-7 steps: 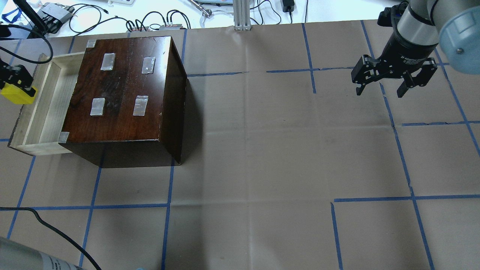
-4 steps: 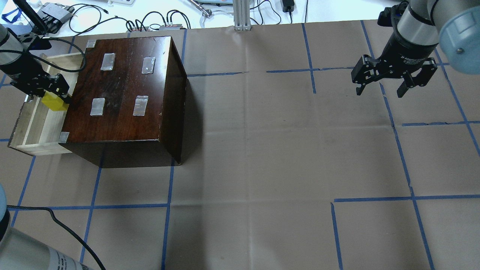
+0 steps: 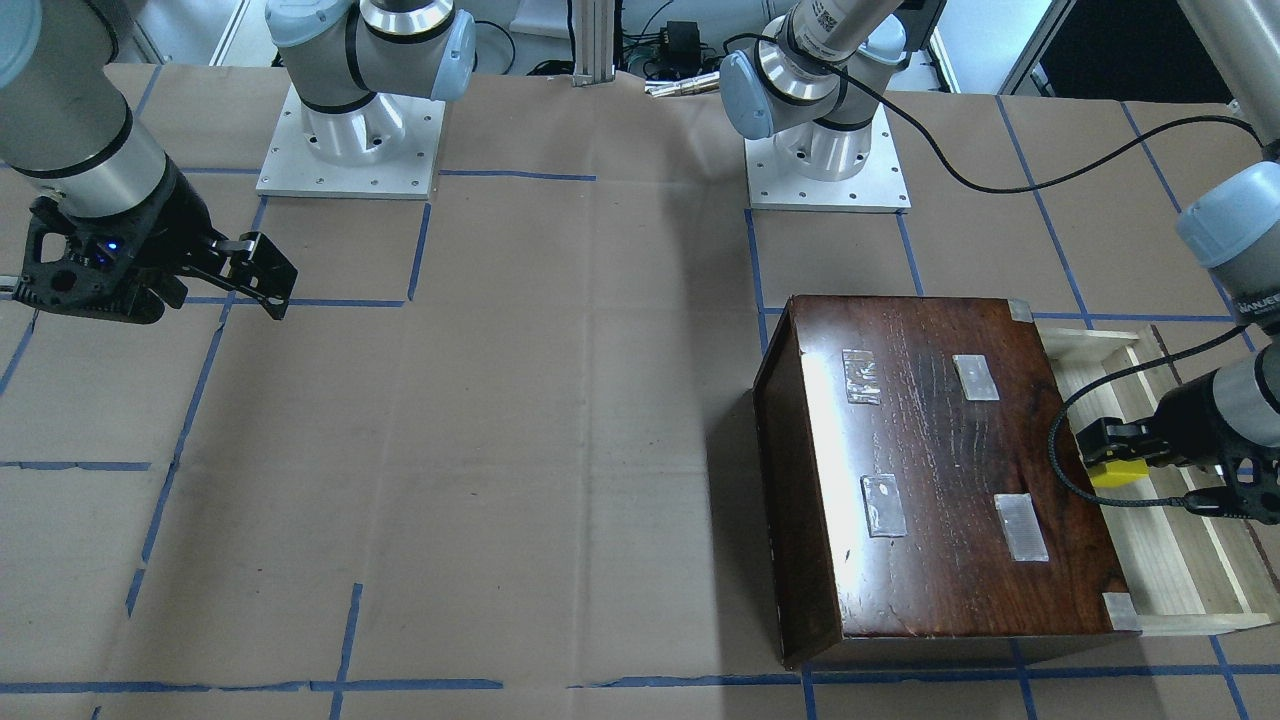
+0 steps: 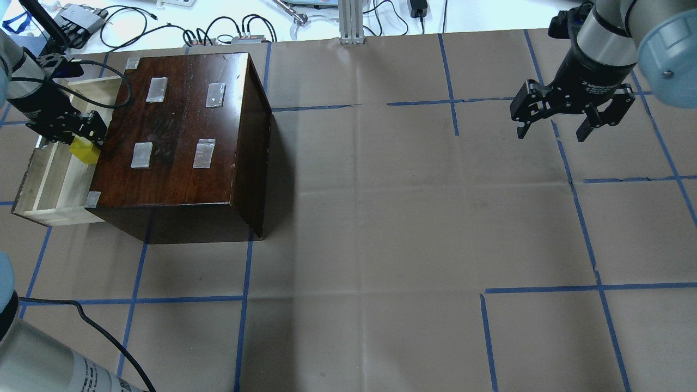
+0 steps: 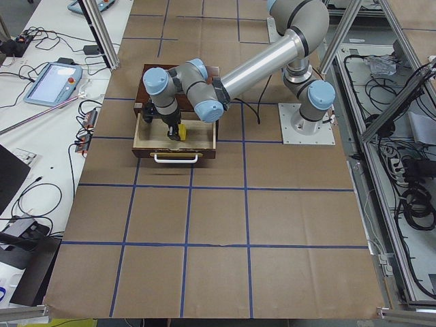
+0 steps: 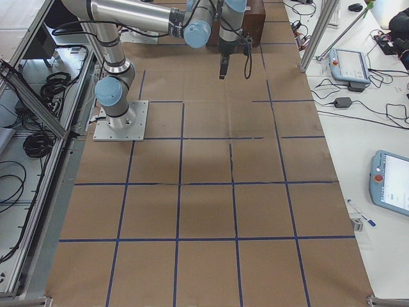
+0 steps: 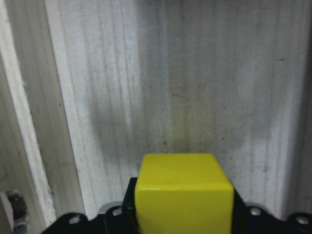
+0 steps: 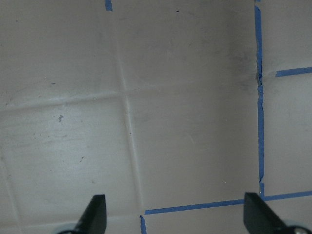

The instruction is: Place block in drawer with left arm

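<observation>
The yellow block (image 4: 84,151) is held in my left gripper (image 4: 81,142), which is shut on it inside the open drawer (image 4: 49,182), next to the dark box (image 4: 179,136). In the front-facing view the block (image 3: 1117,472) shows low over the pale drawer floor (image 3: 1170,560). The left wrist view shows the block (image 7: 184,197) close above the wood floor (image 7: 170,83); I cannot tell if it touches. In the exterior left view the block (image 5: 181,129) sits in the drawer (image 5: 176,140). My right gripper (image 4: 572,117) is open and empty, above the table at the far right.
The dark box top (image 3: 950,470) carries several patches of clear tape. A loose black cable (image 3: 1060,440) loops from my left wrist over the box edge. Cables and devices (image 4: 228,32) lie beyond the table's far edge. Blue tape lines (image 4: 245,294) grid the brown table.
My left gripper carried the block from the table's left edge over the drawer, then lowered it a little into the drawer. The right arm has not moved.
</observation>
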`<state>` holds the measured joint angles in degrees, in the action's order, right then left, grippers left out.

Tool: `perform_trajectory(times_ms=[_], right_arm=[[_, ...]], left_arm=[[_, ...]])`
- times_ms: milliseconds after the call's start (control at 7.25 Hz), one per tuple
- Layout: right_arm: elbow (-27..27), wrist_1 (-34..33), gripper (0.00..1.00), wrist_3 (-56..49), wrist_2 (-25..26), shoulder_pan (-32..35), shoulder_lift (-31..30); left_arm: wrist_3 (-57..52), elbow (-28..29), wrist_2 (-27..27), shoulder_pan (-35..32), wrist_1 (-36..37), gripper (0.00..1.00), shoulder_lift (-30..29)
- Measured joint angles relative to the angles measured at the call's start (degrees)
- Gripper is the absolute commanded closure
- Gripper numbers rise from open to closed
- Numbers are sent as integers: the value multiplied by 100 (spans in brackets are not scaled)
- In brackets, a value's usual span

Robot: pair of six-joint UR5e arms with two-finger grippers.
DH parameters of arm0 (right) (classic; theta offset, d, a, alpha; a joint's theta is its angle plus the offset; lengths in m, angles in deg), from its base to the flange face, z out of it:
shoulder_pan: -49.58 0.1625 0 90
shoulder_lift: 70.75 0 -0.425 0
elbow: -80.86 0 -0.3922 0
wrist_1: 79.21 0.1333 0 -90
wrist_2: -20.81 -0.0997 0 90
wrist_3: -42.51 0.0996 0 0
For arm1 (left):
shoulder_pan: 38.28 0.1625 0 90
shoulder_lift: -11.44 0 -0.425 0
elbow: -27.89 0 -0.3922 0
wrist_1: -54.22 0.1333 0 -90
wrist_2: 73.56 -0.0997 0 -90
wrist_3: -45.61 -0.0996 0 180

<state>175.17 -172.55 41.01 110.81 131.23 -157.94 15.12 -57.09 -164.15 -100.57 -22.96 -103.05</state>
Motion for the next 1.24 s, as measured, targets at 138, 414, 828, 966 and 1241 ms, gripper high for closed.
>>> perform_trajectory(times_ms=[138, 414, 828, 966, 1241], right_arm=[[0, 0, 0, 0, 0, 0, 1], [0, 0, 0, 0, 0, 0, 2], [0, 0, 0, 0, 0, 0, 0], [-1, 0, 0, 2, 0, 0, 0], [-2, 0, 0, 6, 0, 0, 0]], left_arm=[[-6, -3, -4, 1, 47, 20, -7], [-9, -1, -4, 4, 98, 20, -10], [-10, 53, 0, 6, 100, 16, 81], [-6, 69, -5, 6, 71, 1, 232], [93, -35, -10, -74, 0, 1, 754]])
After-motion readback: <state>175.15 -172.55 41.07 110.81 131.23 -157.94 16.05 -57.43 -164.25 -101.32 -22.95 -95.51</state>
